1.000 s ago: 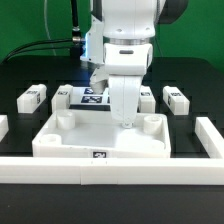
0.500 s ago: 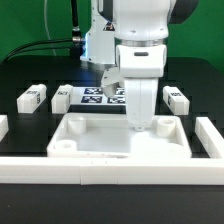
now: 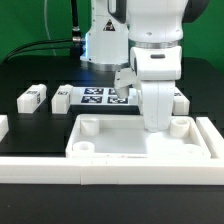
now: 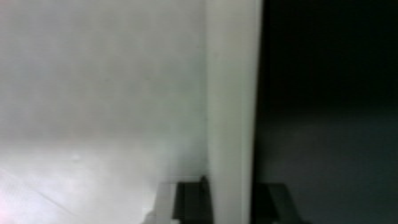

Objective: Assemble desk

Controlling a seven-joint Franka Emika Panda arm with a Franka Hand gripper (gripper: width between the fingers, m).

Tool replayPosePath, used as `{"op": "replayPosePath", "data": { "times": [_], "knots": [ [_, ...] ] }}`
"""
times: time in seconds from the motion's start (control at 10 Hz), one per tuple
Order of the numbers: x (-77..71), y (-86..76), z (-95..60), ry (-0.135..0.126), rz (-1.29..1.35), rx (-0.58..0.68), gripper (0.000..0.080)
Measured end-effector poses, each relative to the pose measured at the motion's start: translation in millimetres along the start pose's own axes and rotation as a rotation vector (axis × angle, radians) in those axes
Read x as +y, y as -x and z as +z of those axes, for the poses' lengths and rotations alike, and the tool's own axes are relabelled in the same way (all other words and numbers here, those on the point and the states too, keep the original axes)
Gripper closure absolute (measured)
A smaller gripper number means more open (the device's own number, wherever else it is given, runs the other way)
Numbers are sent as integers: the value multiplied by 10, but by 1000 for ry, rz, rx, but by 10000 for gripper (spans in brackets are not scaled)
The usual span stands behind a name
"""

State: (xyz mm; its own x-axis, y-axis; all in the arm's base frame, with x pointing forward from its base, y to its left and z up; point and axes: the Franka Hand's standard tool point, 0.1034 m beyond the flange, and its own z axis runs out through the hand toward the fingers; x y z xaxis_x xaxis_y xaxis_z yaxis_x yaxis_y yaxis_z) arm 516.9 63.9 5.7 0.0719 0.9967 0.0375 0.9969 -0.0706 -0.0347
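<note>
- The top [image 3: 140, 172] now lies in the lower right of the exterior view. It is flat on the table [image 3: 40, 135], open side up, with its near long edge along the border wall [image 3: 30, 168].
- A second ago it sits in the lower middle of the frame. Half a second ago it is partway across. It has just slid toward the exterior view's right without tipping or turning much.
- Its right end now reaches the short side piece of the border wall [image 3: 213, 128]. I cannot tell whether the two touch.
- My judgement: the top is being pushed into the corner of the wall so that it stays put while the legs go in. If so, this step is nearly done, and the task as a whole has hardly begun.
- Two far-corner sockets [image 3: 88, 125] show, and both are empty.
- The gripper [image 3: 155, 125] has travelled right with the top and stands on its far rim, right of middle.
- In the wrist view a thin upright white wall, the rim [image 4: 231, 100], runs between the two dark fingers [image 4: 187, 200]. The jaws are clamped on the top's rim.
- Four legs [image 3: 33, 98] lie loose across the middle of the frame. Two are at the left, one is hidden behind the arm, and the fourth [image 3: 179, 100] is right of it. They are where they were a second ago.
- The marker board [image 3: 97, 96] lies behind the top, unmoved. More of it shows now than before, because the arm has shifted right.
</note>
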Motion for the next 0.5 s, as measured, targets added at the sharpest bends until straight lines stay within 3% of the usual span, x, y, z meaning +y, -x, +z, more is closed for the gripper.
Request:
{"op": "replayPosePath", "data": {
  "times": [0.3,0.4,0.5],
  "knots": [
    [0,-17,-2,1,-2,2,744],
    [0,-16,-2,1,-1,2,661],
    [0,-15,-1,0,-1,2,476]
  ]
}}
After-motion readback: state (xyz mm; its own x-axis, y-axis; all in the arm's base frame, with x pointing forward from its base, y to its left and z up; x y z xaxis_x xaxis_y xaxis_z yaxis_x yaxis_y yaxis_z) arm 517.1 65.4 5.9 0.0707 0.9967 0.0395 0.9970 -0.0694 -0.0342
